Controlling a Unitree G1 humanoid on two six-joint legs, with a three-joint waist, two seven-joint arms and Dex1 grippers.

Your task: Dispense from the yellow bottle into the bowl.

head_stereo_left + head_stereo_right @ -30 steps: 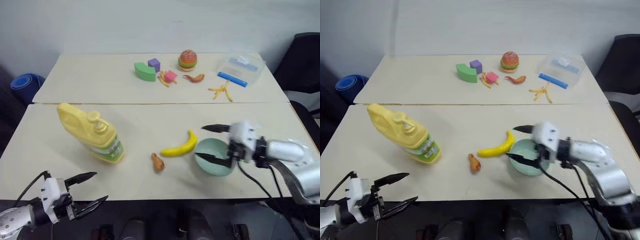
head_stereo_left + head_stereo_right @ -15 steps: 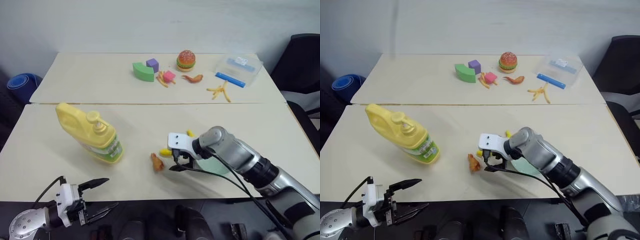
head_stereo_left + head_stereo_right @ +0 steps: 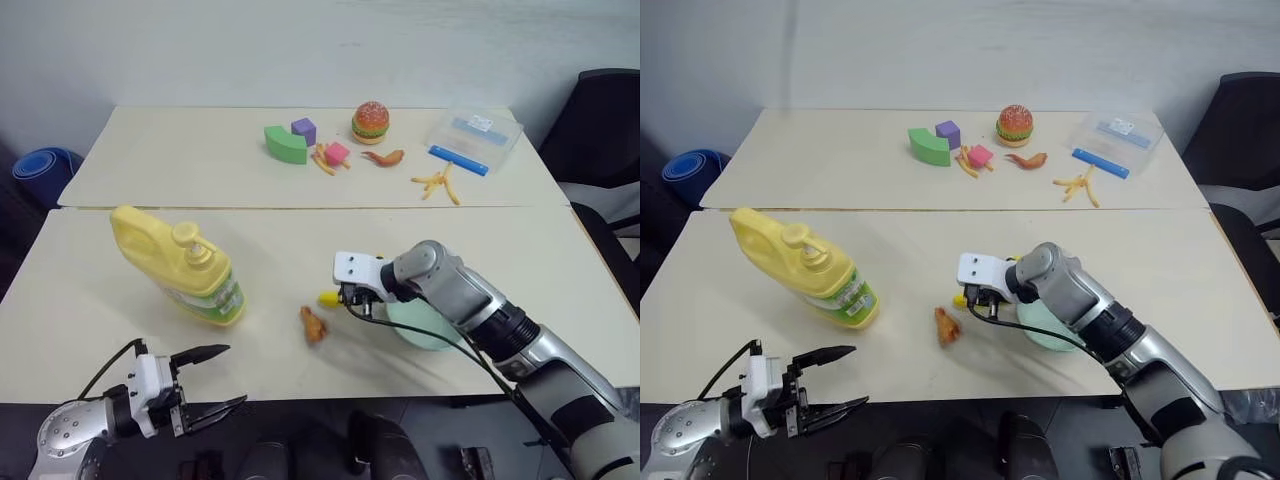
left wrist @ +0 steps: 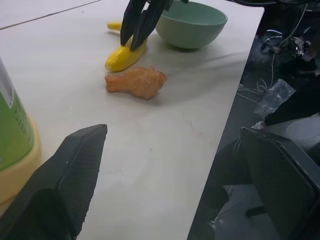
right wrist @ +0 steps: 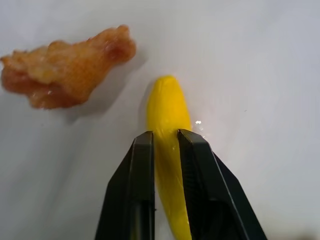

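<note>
Two black fingers of the right gripper (image 5: 165, 150) were pinched on the banana (image 5: 167, 130), which lay on the table (image 3: 280, 260) beside the chicken piece (image 3: 314, 324) and just beside the bowl (image 3: 425, 325). The left gripper (image 3: 200, 385) hung spread wide and empty at the near table edge. The yellow bottle (image 3: 180, 265) stood upright, well apart from the bowl and untouched. Lifting the banana by its end could let it swing and knock the light bowl, or slip out of the narrow pinch.
</note>
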